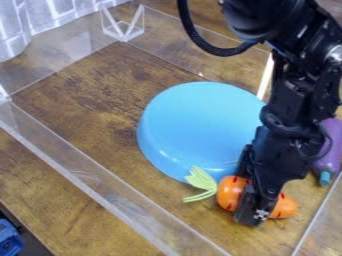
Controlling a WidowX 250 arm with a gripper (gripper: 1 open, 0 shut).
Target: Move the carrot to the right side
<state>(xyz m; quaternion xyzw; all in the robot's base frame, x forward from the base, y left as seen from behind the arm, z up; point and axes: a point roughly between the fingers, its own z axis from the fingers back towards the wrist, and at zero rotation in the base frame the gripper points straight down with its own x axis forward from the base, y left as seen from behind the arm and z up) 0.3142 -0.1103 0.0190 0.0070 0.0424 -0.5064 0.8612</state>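
The small orange carrot (235, 190) with pale yellow-green leaves (201, 183) lies at the front right of the wooden table, just in front of the blue plate (201, 125). My black gripper (255, 208) comes down from above and its fingers straddle the carrot's middle, so orange shows on both sides of them. The jaws look closed around the carrot. The carrot seems to rest on or just above the table.
A purple eggplant toy (330, 148) lies at the right edge behind the arm. A clear plastic wall (80, 170) rims the table's front and left. A clear stand (123, 20) is at the back left.
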